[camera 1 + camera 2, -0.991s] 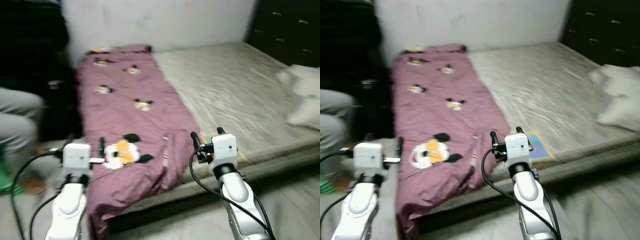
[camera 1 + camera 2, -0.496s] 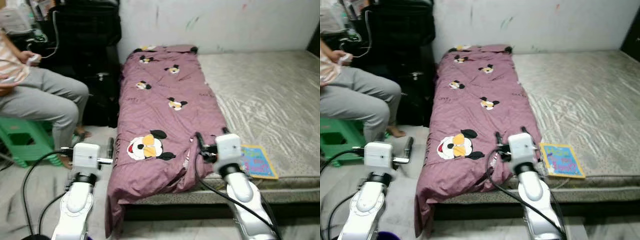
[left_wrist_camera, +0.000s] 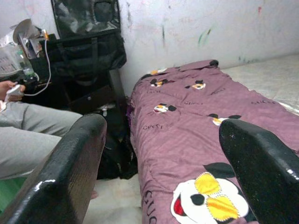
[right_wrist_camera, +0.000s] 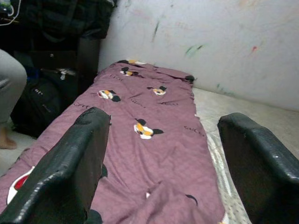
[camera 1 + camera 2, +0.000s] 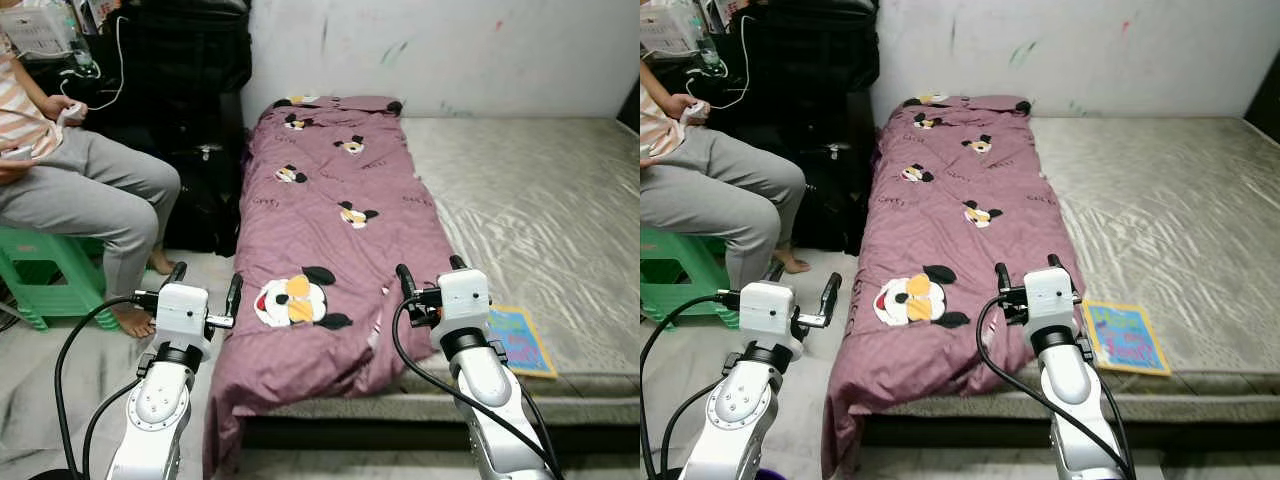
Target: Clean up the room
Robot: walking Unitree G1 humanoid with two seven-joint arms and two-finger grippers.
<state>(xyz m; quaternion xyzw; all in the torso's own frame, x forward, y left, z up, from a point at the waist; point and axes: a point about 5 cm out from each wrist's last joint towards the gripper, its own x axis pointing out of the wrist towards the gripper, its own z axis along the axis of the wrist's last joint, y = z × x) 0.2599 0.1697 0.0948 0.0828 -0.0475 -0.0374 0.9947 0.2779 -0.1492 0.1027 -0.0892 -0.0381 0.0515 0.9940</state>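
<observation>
Right tool [image 5: 428, 272]: your fingers stand wide apart with nothing between them, raised at the foot of the bed — its near corner sits just over the bunched lower edge of the blanket.
Left tool [image 5: 205, 283]: also spread wide and empty, but it hangs over the floor beside the bed, off the blanket's outer edge.
Blanket [image 5: 330, 230]: the mauve cartoon-print blanket lies as a long strip on the mattress [image 5: 530, 190], its long axis running straight away from you toward the wall; the near end droops over the bed's foot.
Book [image 5: 520, 338]: a colourful picture book lies flat on the mattress near the foot edge, just to the outer side of your right tool.
Nearer arm: the right one, for both blanket hem and book — judged from how they lie.
Keep clear: a person [image 5: 70, 190] sits on a green stool [image 5: 40, 285] well to your left, near black bags [image 5: 190, 90].
</observation>
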